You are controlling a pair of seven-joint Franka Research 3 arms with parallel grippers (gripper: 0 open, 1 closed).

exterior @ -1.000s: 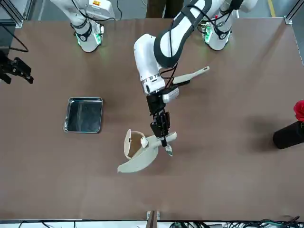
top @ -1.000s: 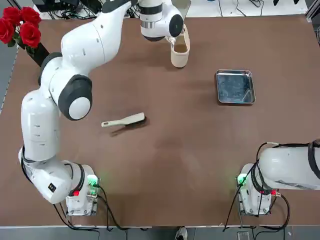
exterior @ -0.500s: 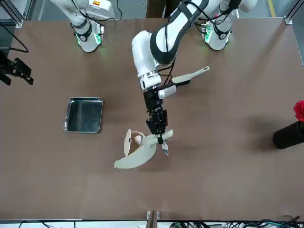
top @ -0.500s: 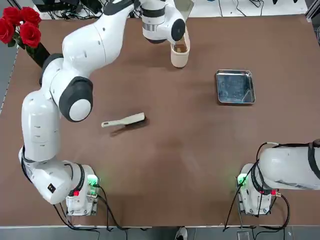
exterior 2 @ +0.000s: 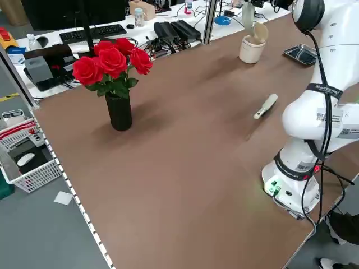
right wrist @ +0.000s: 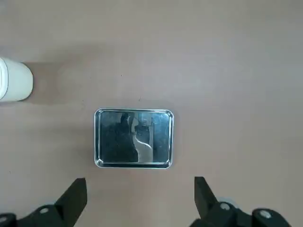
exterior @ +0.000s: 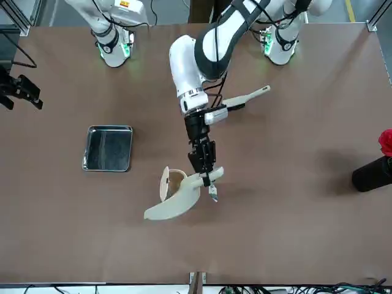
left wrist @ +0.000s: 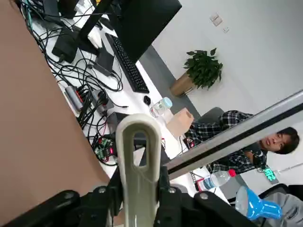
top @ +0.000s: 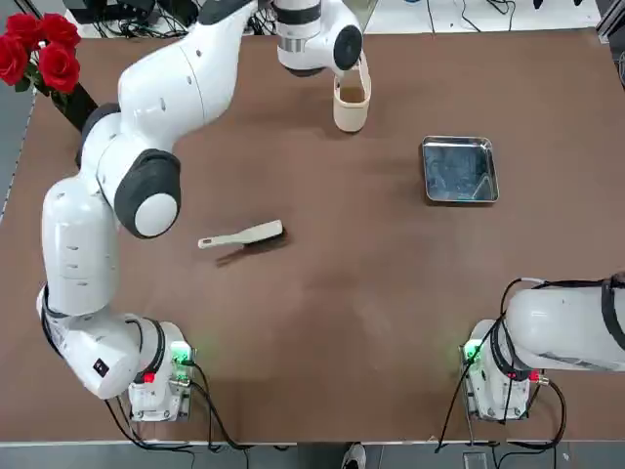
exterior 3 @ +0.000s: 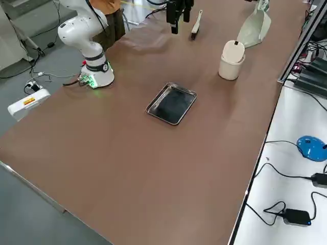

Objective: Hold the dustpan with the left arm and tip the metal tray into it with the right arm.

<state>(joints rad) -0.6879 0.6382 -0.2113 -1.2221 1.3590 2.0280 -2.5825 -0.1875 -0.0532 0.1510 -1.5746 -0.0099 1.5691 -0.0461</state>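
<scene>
Gripping the handle of the dustpan [exterior: 174,203], the left gripper [exterior: 207,179], closed on it, holds it above the far part of the table, beside the cream bin [top: 352,103], whose lid stands raised. The metal tray [top: 459,170] lies flat on the brown tabletop [top: 322,322], to the right of the bin and apart from it; nothing shows in the tray but reflections. The right gripper [right wrist: 141,201] hangs wide open and empty near the tray. The hand brush [top: 244,237] lies nearer the arm bases. A black vase [exterior 2: 119,111] of red roses stands at the table's left; beyond, a person [left wrist: 241,137] sits by a cluttered white desk [left wrist: 137,97].
</scene>
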